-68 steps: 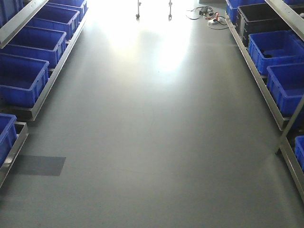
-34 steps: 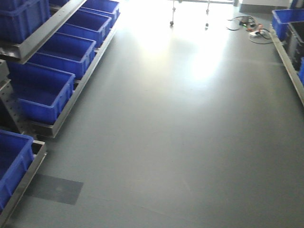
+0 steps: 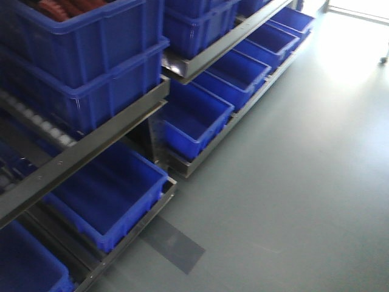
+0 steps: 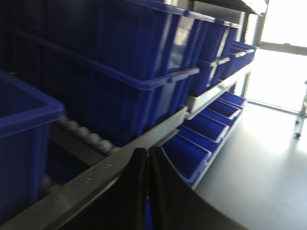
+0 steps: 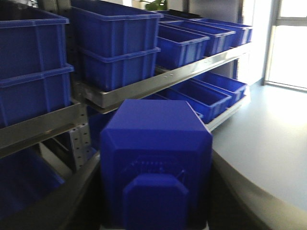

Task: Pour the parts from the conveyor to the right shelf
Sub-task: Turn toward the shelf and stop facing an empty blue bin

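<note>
Base swings from open floor [image 3: 292, 182] to face a shelf [image 3: 91, 152] – the drop-off looks close

One blue part [image 5: 156, 143] sits clamped in the right gripper [image 5: 156, 206], near the rack; left gripper [image 4: 146, 182] is pressed together, empty – roughly ten blue bins [image 3: 109, 188], roller conveyor in sight on the shelf

You have no text, label, number or sign to read in any of the three views. The nearest thing is a faint band of raised marks on the front face of the blue block [image 5: 156, 165], just above its stud, and it is too blurred to make out. The walls of the blue bins [image 3: 91, 55] and the steel shelf rail [image 3: 79, 155] look plain.
</note>
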You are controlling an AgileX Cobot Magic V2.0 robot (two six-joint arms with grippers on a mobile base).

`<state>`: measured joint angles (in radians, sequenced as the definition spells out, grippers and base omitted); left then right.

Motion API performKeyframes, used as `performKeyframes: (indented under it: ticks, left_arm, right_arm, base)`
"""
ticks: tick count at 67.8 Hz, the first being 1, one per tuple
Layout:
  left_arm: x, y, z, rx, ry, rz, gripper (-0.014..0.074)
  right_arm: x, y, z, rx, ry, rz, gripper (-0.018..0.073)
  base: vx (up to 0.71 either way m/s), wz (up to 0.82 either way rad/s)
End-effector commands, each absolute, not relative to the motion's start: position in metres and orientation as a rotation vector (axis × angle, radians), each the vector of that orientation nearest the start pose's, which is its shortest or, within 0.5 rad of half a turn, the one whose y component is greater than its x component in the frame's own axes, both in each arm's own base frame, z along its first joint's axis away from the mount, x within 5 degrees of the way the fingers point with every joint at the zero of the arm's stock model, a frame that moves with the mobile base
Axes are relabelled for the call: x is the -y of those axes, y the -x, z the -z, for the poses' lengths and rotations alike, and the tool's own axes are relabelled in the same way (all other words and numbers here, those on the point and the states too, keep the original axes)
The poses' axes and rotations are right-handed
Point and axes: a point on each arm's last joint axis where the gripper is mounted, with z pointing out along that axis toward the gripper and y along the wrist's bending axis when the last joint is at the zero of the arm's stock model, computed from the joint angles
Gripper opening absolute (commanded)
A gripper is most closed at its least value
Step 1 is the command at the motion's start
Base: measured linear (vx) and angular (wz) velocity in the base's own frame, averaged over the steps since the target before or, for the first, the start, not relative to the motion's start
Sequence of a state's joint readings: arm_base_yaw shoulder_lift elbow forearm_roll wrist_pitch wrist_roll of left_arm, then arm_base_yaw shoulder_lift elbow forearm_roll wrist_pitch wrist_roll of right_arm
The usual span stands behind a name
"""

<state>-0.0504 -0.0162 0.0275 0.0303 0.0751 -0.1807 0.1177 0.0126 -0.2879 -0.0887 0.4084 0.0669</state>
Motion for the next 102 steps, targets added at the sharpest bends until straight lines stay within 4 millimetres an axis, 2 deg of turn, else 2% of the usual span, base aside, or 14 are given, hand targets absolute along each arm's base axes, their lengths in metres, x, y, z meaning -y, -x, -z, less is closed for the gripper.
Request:
performKeyframes:
  ticks: [1, 59, 102]
  left_arm:
    - [0.0030, -0.0564, -0.1979, -1.509, 0.083, 0.174, -0.0006]
    - [0.0030, -0.0564, -0.1979, -1.509, 0.083, 0.174, -0.0006]
    - [0.0030, -0.0564, -0.1979, -1.509, 0.083, 0.174, -0.0006]
  right_arm:
    - [-0.0011, -0.0351, -0.2853, -1.522, 0.084, -0.042, -0.0004]
    - [-0.0011, -0.0351, -0.2853, -1.522, 0.084, -0.042, -0.0004]
    - [-0.0011, -0.0351, -0.2853, -1.522, 0.084, -0.042, -0.0004]
  base:
    - [0.24, 0.92]
    - [0.18, 0.82]
    - [0.18, 0.27]
